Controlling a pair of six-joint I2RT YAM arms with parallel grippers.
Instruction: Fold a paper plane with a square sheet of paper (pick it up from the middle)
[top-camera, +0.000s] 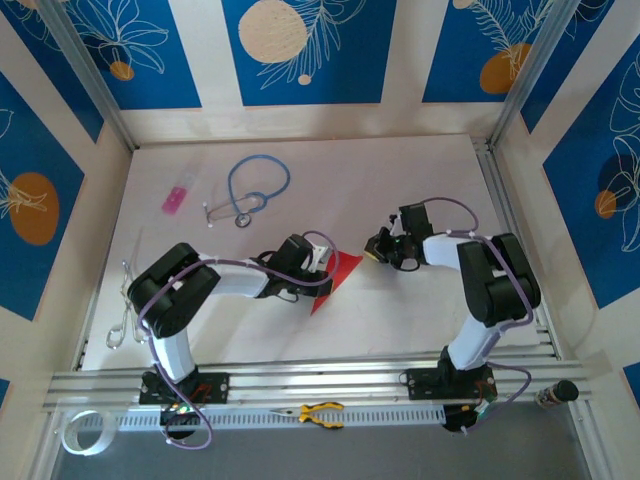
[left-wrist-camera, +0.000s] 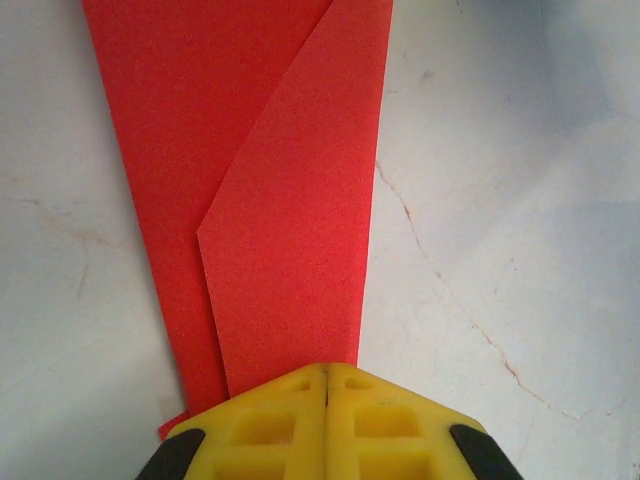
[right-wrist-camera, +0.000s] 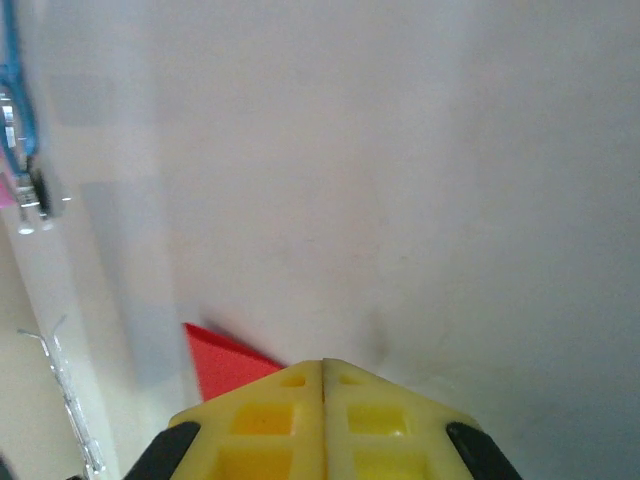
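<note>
The square sheet of paper (top-camera: 337, 278), bright red, lies flat on the white table, folded into a wedge between my two grippers. In the left wrist view the paper (left-wrist-camera: 280, 200) shows a long flap lying over a lower layer, narrowing toward the camera. My left gripper (top-camera: 320, 262) is shut, its yellow fingertips (left-wrist-camera: 290, 400) pressed together over the paper's near end, which runs under them (left-wrist-camera: 327, 368). My right gripper (top-camera: 378, 250) is shut too, at the paper's right tip. A red corner (right-wrist-camera: 225, 362) pokes out left of its joined tips (right-wrist-camera: 322, 365).
A blue stethoscope (top-camera: 250, 190) and a small pink item (top-camera: 175, 198) lie at the back left. Metal scissors (top-camera: 122, 300) rest by the left wall. Yellow-handled pliers (top-camera: 320, 413) and a tape roll (top-camera: 85, 432) sit on the front rail.
</note>
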